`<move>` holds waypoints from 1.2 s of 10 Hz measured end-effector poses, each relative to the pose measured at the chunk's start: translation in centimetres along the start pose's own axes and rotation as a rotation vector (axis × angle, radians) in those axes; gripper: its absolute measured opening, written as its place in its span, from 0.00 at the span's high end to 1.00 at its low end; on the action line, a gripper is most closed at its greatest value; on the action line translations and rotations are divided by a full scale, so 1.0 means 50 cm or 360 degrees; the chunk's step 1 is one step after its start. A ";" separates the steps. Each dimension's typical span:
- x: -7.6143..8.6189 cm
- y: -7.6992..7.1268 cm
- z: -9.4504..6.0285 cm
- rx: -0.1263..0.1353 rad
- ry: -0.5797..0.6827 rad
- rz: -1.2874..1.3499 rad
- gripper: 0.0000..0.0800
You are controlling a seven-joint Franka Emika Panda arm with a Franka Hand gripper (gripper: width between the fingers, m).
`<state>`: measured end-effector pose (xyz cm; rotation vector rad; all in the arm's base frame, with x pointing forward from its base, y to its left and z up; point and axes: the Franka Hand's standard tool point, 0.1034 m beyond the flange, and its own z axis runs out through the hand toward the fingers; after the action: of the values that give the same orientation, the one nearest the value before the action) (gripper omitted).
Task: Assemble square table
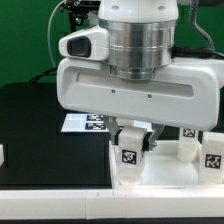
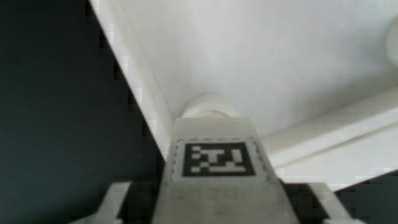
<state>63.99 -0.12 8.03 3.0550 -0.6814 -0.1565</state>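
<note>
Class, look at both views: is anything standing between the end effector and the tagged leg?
Nothing visible does. The end effector already has the tagged leg between its fingers, just above the white tabletop slab.

White tagged leg (image 1: 131, 150) stands upright on the white slab (image 1: 150, 178); two more legs (image 1: 213, 150) nearby.

Jaws (image 1: 133, 150) around tagged leg (image 1: 131, 153) over slab (image 1: 150, 178).
</note>
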 end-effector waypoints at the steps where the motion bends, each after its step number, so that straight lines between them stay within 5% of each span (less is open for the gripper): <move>1: 0.000 0.000 0.000 0.0000 0.0000 0.0072 0.64; 4: -0.004 -0.008 0.004 0.0018 0.0072 0.0588 0.64; 7: -0.005 -0.003 0.005 0.0143 0.0149 0.1175 0.64; 9: -0.007 0.004 0.005 0.0290 0.0119 0.1546 0.64; 10: -0.010 -0.002 0.006 0.0328 0.0107 0.1762 0.64; 12: -0.010 -0.001 0.006 0.0324 0.0105 0.1750 0.64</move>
<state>63.52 0.15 7.79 2.3313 -2.2756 0.0365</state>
